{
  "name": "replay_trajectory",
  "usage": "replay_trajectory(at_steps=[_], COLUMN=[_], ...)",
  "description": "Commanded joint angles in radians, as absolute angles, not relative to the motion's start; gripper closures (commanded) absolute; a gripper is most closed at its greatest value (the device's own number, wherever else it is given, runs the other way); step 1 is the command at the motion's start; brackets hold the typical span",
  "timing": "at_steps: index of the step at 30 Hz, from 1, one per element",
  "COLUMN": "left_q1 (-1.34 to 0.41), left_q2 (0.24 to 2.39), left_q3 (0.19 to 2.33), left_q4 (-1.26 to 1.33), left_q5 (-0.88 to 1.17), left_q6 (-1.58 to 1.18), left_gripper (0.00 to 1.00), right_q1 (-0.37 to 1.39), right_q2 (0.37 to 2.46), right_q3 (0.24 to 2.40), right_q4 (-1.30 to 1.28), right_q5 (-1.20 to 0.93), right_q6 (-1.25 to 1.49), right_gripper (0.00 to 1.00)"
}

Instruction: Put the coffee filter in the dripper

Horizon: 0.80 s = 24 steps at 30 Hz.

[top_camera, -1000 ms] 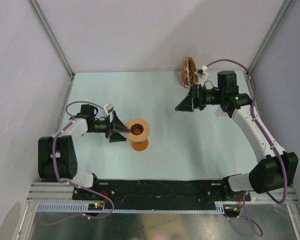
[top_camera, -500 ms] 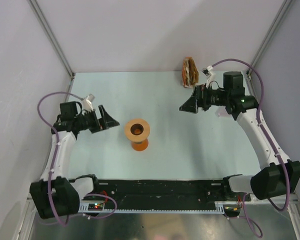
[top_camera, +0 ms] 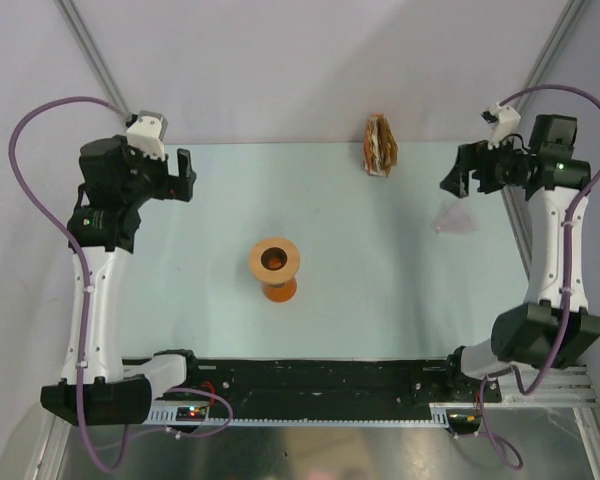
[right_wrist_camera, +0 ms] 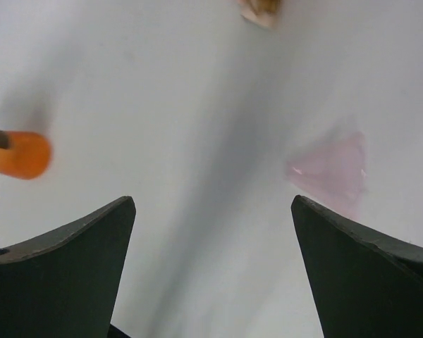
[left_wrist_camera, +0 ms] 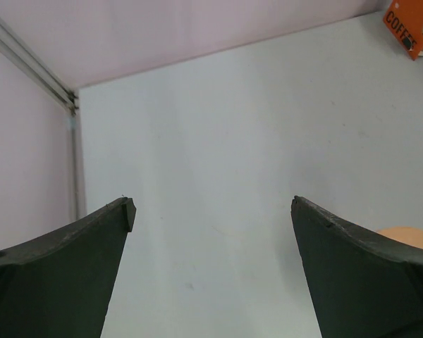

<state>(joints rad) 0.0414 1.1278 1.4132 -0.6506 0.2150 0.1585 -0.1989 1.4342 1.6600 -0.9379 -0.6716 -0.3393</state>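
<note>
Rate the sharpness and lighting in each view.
Top external: sharp and evenly lit. Left wrist: crisp, the orange pack's lettering is readable. Right wrist: blurred throughout, the dripper is just an orange smear at the left edge.

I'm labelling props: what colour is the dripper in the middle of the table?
Peach-orange, with a dark centre. The dripper shows best in the top external view.

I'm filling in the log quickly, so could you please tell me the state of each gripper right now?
Left gripper: open, holding nothing.
Right gripper: open, holding nothing.
</note>
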Motion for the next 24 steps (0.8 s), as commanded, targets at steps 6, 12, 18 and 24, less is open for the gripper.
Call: replay_trajectory(at_steps=[6,12,18,24], left_q1=[0.016,0.009,-0.024,-0.055], left_q2=[1.126,1.095,1.097,1.132], left_q3=[1.49,1.473,1.482,1.555], left_q4=[-0.678,-0.699,-0.776,-0.893], left_q5=[0.299,0.292,0.221,0.177], left_q6=[0.288,0.258,0.227,0.218], left_gripper=[0.0,0.0,0.0,0.0], right_q1=[-0.353,-0.344,-0.326,-0.293], right_q2=[1.744,1.904,2.026,2.08], right_q3=[1.743,1.819,1.859,1.856], right_q4=[-1.06,-1.028,-1.012,-1.027], right_q5=[-0.471,-0.436,-0.454,-0.495], right_q6=[-0.596,-0.644,-0.702,-0.743], right_gripper=[0.01,0.02,0.11,0.39])
